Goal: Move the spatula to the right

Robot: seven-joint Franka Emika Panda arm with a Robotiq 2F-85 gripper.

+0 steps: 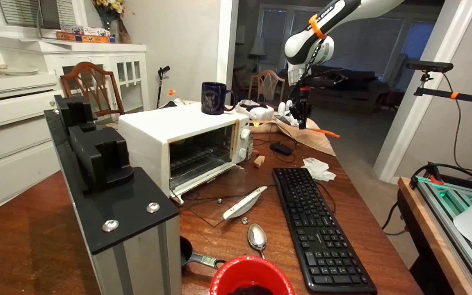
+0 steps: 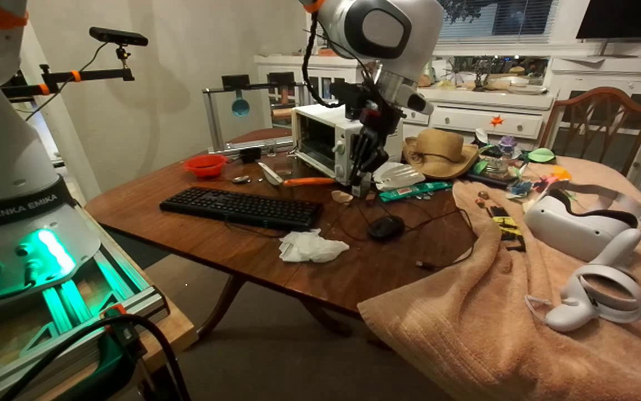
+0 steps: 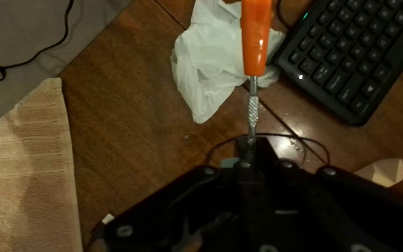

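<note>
When we check the wrist view, we find the claw [image 3: 251,145] clamped narrow on the metal shaft of the spatula [image 3: 256,49]. We see its orange handle cross in front of a crumpled white tissue [image 3: 208,56], which lies just beside the keyboard [image 3: 353,57]. In both exterior views we observe the spatula raised clear of the table [image 2: 376,267]; we cannot make out its tip. We record the mouse [image 2: 385,228] near the tissue and, in an exterior view, a dark blue mug [image 1: 214,98] standing on the toaster oven [image 1: 166,127].
</note>
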